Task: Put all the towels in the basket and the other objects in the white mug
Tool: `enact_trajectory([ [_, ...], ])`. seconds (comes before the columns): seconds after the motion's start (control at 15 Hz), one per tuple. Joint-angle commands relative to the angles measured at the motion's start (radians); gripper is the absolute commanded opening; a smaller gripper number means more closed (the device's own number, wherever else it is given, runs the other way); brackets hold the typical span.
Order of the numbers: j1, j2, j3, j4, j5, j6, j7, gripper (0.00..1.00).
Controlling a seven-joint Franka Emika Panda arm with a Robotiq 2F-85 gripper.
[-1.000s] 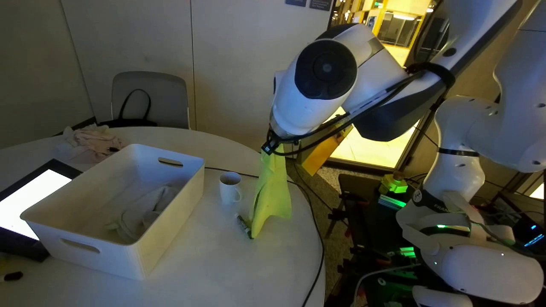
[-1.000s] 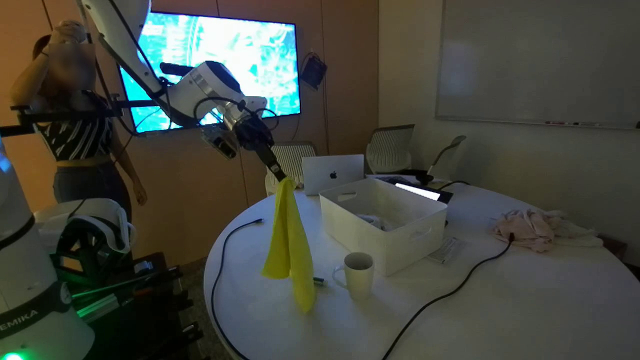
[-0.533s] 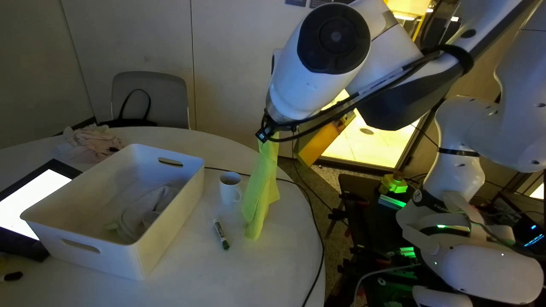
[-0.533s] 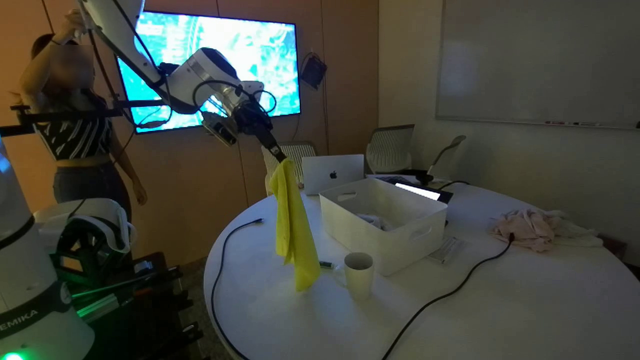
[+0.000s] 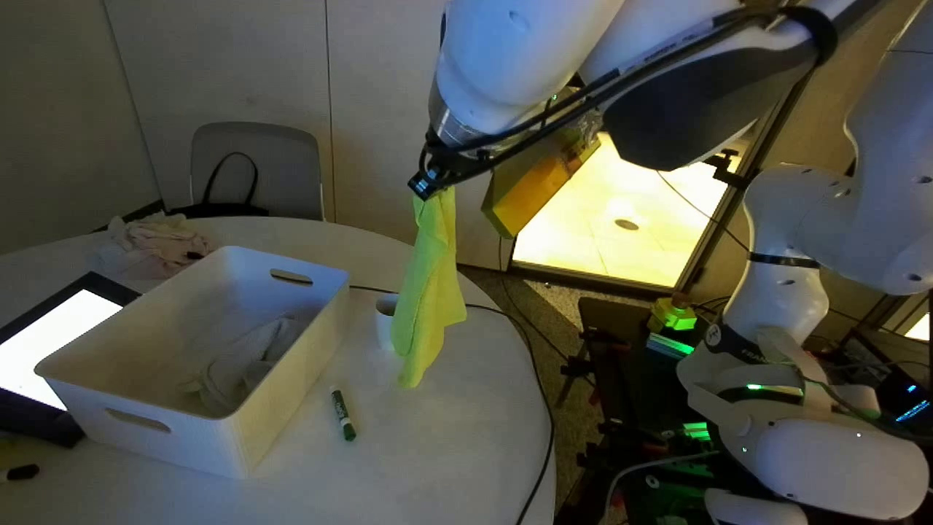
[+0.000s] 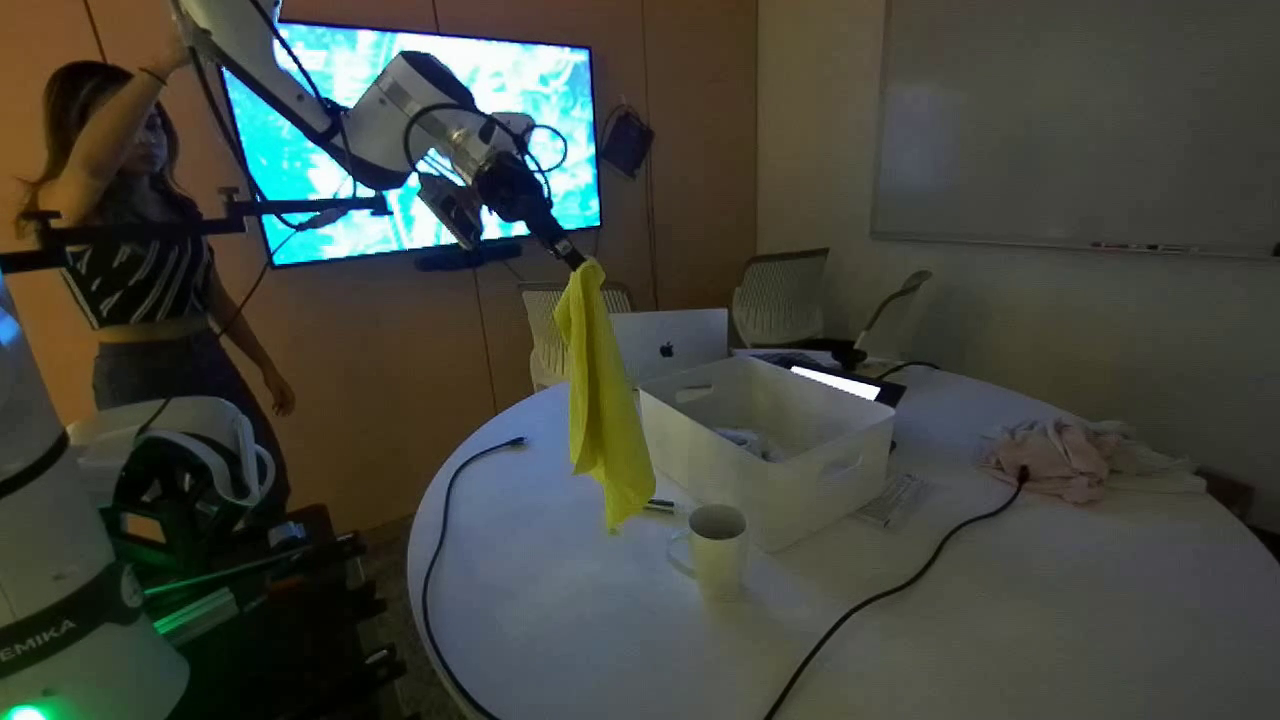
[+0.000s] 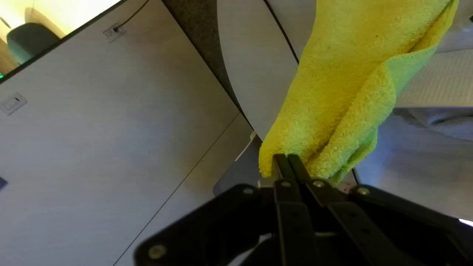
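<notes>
Below centre, in an exterior view only: white mug [image 6: 722,562] whole | my arm [image 6: 385,125] slants down-right | gripper [image 7: 287,158] pinches yellow towel [image 7: 343,81]

One towel [image 6: 607,400] is yellow-green, the basket [image 6: 710,466] white.

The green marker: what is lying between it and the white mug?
Bare table shows between the marker and the mug in an exterior view; the towel partly hides the mug.
</notes>
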Motion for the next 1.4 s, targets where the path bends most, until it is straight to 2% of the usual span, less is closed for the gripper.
enact_trajectory([
  [0.0,-0.023,0.031,0.014,0.103,0.028,-0.016,-0.155,0.01],
  [0.27,-0.03,0.091,0.012,0.184,0.081,0.027,-0.336,0.01],
  [0.4,-0.049,0.18,-0.005,0.238,0.083,0.102,-0.409,0.01],
  [0.53,-0.05,0.272,-0.012,0.316,0.093,0.124,-0.455,0.01],
  [0.93,-0.025,0.51,-0.047,0.634,0.166,0.085,-0.578,0.01],
  [1.33,0.012,0.647,-0.108,0.927,0.292,0.018,-0.674,0.01],
])
